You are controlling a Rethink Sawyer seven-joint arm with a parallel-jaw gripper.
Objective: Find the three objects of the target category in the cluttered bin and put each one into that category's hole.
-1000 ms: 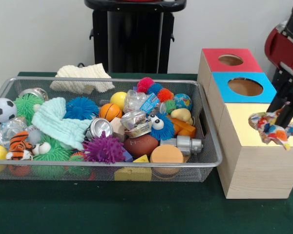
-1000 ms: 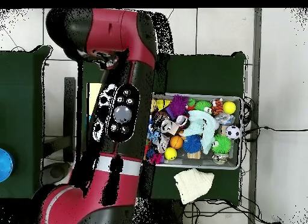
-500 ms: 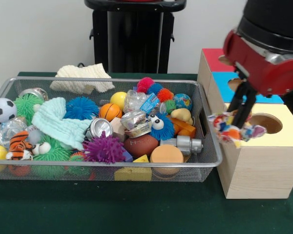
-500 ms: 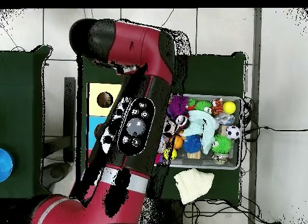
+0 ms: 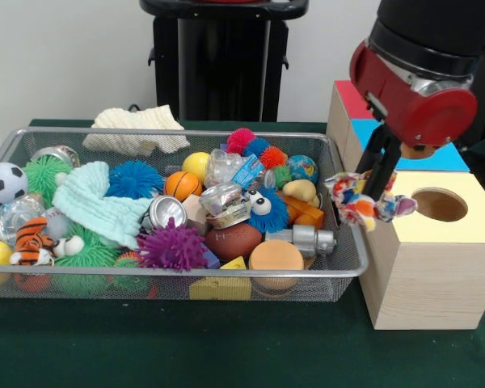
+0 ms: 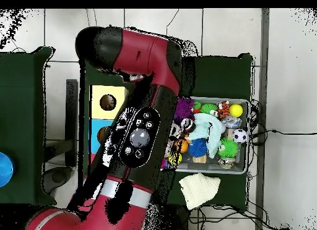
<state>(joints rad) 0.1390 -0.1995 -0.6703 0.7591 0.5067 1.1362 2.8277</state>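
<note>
Tool clamped on a multicoloured rag above the gap between bin and box.

The wire bin was crammed: a mint cloth, purple spiky ball, brown football, blue googly-eyed toy, crushed can, small basketball and soccer ball lay piled against one another, and a cream cloth sat on the green surface behind the bin. The rag, patched in red, blue, yellow and white, hung crumpled from the tool, level with the yellow-topped box's near corner and short of its round hole. The red arm covered most of the blue-topped box and red-topped box. From overhead, the arm hid the tool, the rag and the bin's left part.
</note>
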